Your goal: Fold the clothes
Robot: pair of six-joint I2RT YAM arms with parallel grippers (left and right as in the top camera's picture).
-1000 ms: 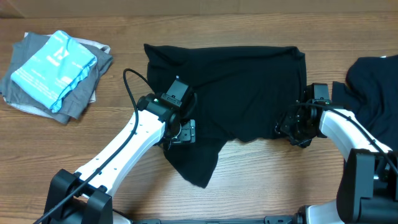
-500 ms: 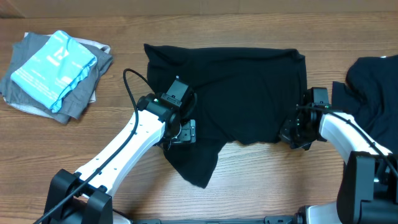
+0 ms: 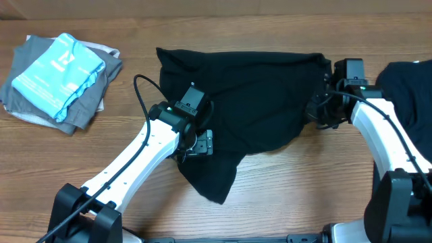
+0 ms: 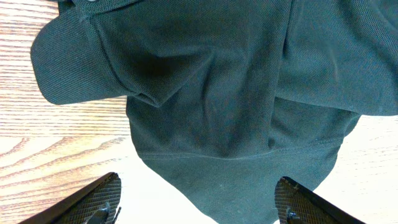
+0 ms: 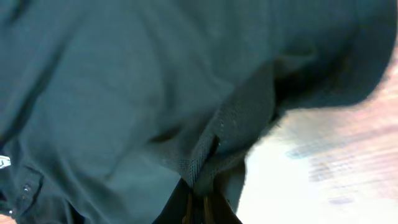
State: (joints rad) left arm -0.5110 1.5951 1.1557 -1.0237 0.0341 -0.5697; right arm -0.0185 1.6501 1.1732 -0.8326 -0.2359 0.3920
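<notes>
One of the clothes, a black shirt [image 3: 250,88], lies spread across the middle of the table, with a flap hanging toward the front edge. My left gripper [image 3: 196,143] hovers open over its lower left part. In the left wrist view both fingers [image 4: 99,199] stand wide apart above the shirt's hem [image 4: 236,93], with nothing between them. My right gripper [image 3: 322,113] is at the shirt's right side, shut on a bunched fold of the fabric [image 5: 217,149]. The pinched cloth hangs from the right gripper [image 5: 199,205] and is lifted off the wood.
A second black garment [image 3: 408,88] lies crumpled at the far right, close behind my right arm. A folded stack of grey and light blue clothes [image 3: 61,81] sits at the back left. Bare wooden table [image 3: 304,189] runs along the front.
My right gripper has closed on the shirt's lower right corner and carried it up and toward the back, pulling that edge in. The left arm has stayed put.
</notes>
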